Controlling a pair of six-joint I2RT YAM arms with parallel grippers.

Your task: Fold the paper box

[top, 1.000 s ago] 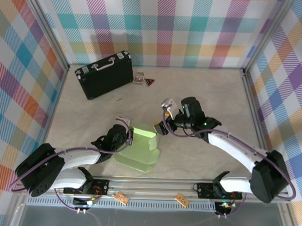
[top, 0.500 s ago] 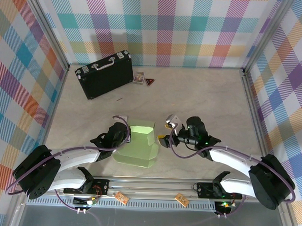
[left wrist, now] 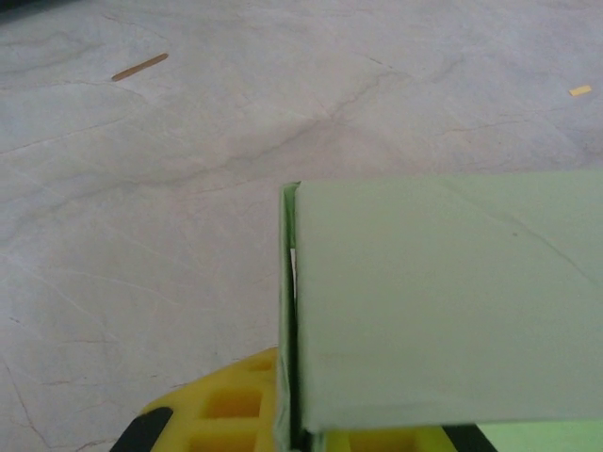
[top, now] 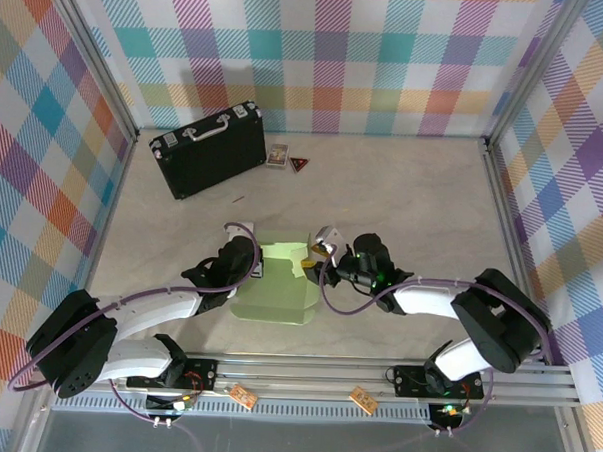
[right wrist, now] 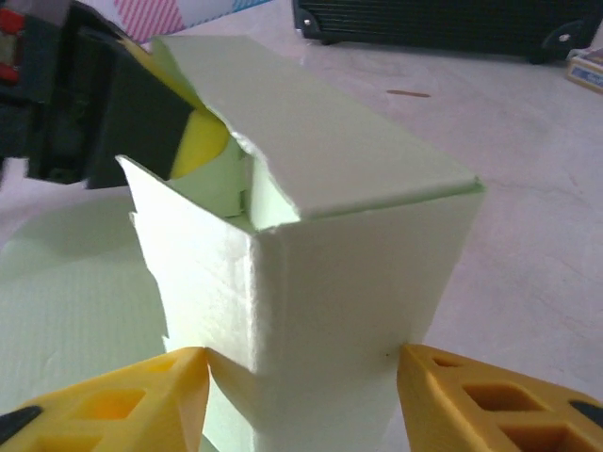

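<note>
The paper box (top: 271, 295) is pale green card, partly folded, lying between the two arms near the table's front. My left gripper (top: 256, 268) is at the box's left end. In the left wrist view, it (left wrist: 297, 438) is shut on a thin upright wall of the paper box (left wrist: 443, 301). My right gripper (top: 314, 262) is at the box's right end. In the right wrist view its yellow fingers (right wrist: 179, 377) stand either side of a raised corner of the box (right wrist: 358, 273), and both tips touch the card. A lid flap leans over the top.
A black briefcase (top: 207, 149) lies at the back left, with a small card packet (top: 277, 156) and a triangular piece (top: 298, 165) beside it. A thin stick (left wrist: 139, 66) lies on the table beyond the box. Checked walls enclose the table on three sides.
The right gripper has moved left and down onto the box's right end, and its jaws have narrowed around the corner. The box now sits squarer. The left gripper kept its hold.
</note>
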